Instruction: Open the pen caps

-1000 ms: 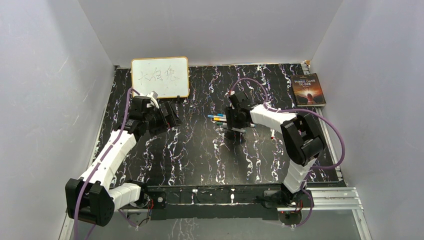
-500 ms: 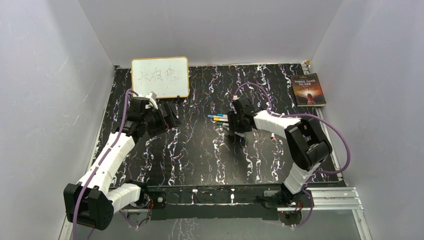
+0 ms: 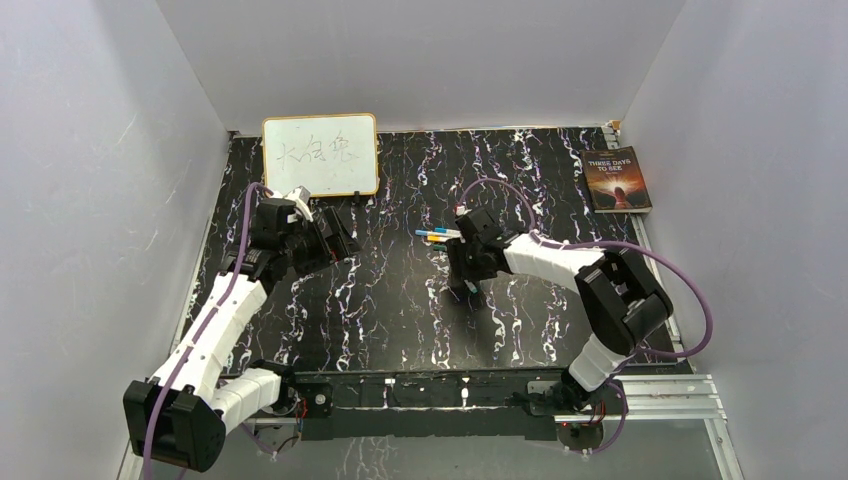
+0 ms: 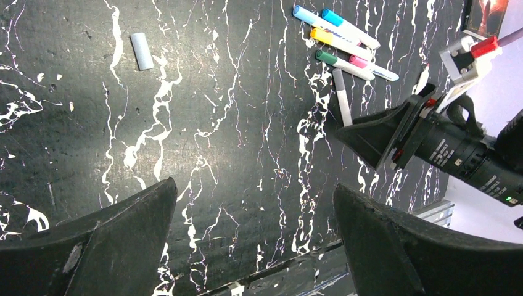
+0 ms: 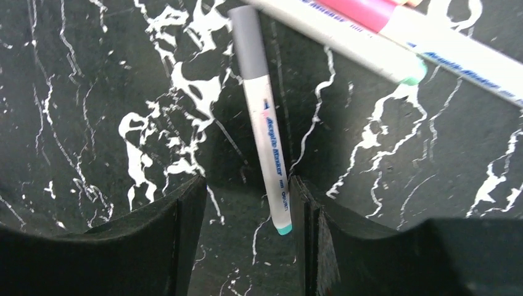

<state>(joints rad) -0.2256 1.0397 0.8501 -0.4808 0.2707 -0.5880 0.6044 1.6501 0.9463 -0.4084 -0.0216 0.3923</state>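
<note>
From here the job looks barely begun. The cluster of slim white-barrelled markers [image 4: 351, 52] lies side by side on the black marble-patterned tabletop [image 3: 400, 310], and as far as I can make out their coloured plastic caps [image 4: 332, 16] — blue, yellow-orange, green, pink — are still seated. One short pale grey-blue plastic cylinder [image 4: 141, 51] lies on its own well apart from them. I take it for a cap already off, though I can't tell which pen it came from. So at best one is done and the rest are left.

My right gripper [image 5: 247, 185] is down at the table with its jaws about half spread, straddling the grey-capped white marker [image 5: 265, 129], which lies just beside the cluster, pointing away from it. The pen runs lengthwise between the black fingers [image 5: 185, 228], nearer the right-hand one, grey cap at the far end and teal butt end inside the gap. I can't tell whether either pad touches the barrel, and it doesn't read as a pinch yet.

My left gripper [image 4: 254, 188] hangs over bare tabletop near the framed whiteboard [image 3: 320, 153], jaws spread wide, holding nothing
</note>
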